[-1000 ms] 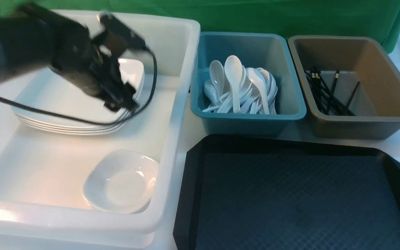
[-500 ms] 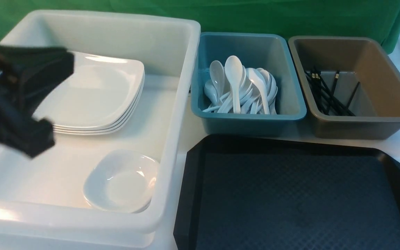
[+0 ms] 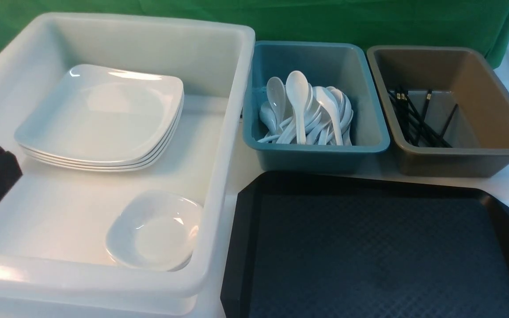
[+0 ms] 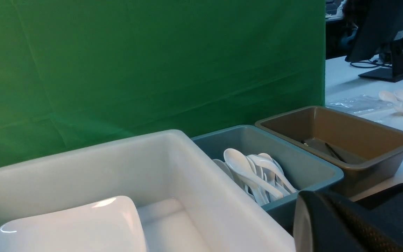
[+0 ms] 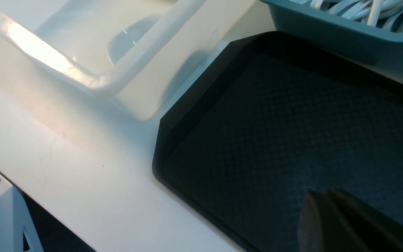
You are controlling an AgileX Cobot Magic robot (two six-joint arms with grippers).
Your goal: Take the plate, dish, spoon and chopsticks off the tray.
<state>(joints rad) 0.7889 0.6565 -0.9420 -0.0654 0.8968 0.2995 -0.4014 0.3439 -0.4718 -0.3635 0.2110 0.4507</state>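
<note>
Since the tray (image 3: 378, 251) shows only its bare patterned floor, the clearing looks finished; remaining step is judged to be parking both arms. No further pick seems called for.

White tub (image 3: 219, 176), on the desk's left: plate (image 3: 100, 115) tops a stack at its far side; dish (image 3: 155, 229) sits in its near right corner. Teal tub (image 3: 316, 152), just past the tray's far edge, holds the spoon (image 3: 298, 101) among a heap of others. Brown tub (image 3: 462, 159), beside it to the right, holds the chopsticks (image 3: 418, 119).

Left gripper (image 4: 341, 227): jaws together, empty, at the white tub's left wall. Right gripper (image 5: 338, 224): jaws together, empty, over the tray.

Desk (image 5: 82, 168) white, glossy. Green backdrop (image 4: 145, 70) behind; monitor (image 4: 387, 31) on a far table.
</note>
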